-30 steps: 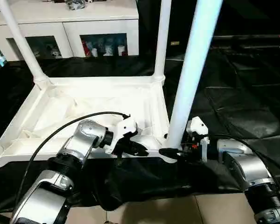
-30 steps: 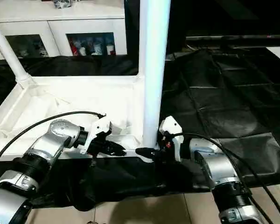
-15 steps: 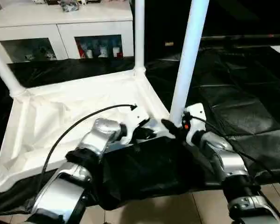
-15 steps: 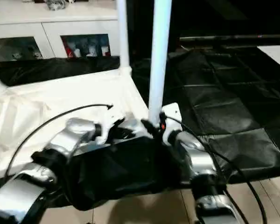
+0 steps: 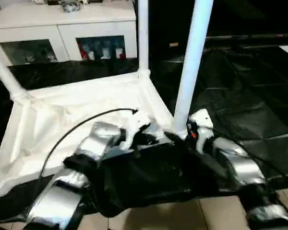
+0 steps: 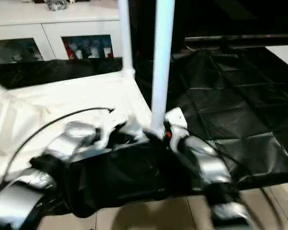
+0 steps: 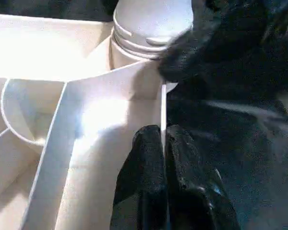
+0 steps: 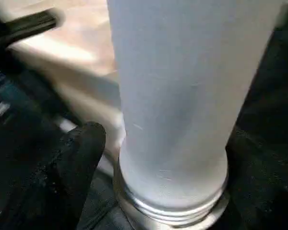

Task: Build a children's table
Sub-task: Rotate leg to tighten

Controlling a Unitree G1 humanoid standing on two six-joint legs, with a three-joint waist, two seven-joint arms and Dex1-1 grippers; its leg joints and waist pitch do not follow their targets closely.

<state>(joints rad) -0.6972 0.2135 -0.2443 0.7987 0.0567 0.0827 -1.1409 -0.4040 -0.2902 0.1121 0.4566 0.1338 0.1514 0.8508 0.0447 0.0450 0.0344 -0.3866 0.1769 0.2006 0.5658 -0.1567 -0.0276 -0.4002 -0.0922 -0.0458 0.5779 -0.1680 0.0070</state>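
Note:
The white tabletop point(image 5: 77, 110) lies upside down on a black sheet, ribs up. Three white legs stand in its corner sockets: the near right leg point(image 5: 192, 62), the far right leg point(image 5: 143, 33) and the far left leg point(image 5: 4, 74). My left gripper point(image 5: 151, 139) is at the near rim beside the near right corner. In the left wrist view its fingers point(image 7: 146, 158) are shut on the thin rim wall. My right gripper point(image 5: 175, 138) is shut around the base of the near right leg point(image 8: 177, 96), with one black finger point(image 8: 81, 148) against the collar.
A white cabinet point(image 5: 62, 28) with glass fronts stands behind the tabletop. The black sheet point(image 5: 240, 96) covers the floor to the right and lies beneath my forearms. Beige floor tiles point(image 5: 182, 215) show at the near edge. A black cable point(image 5: 86, 122) loops over my left arm.
The whole picture has shifted, so the camera has moved. The tabletop's near right corner has swung and come up with both grippers holding it.

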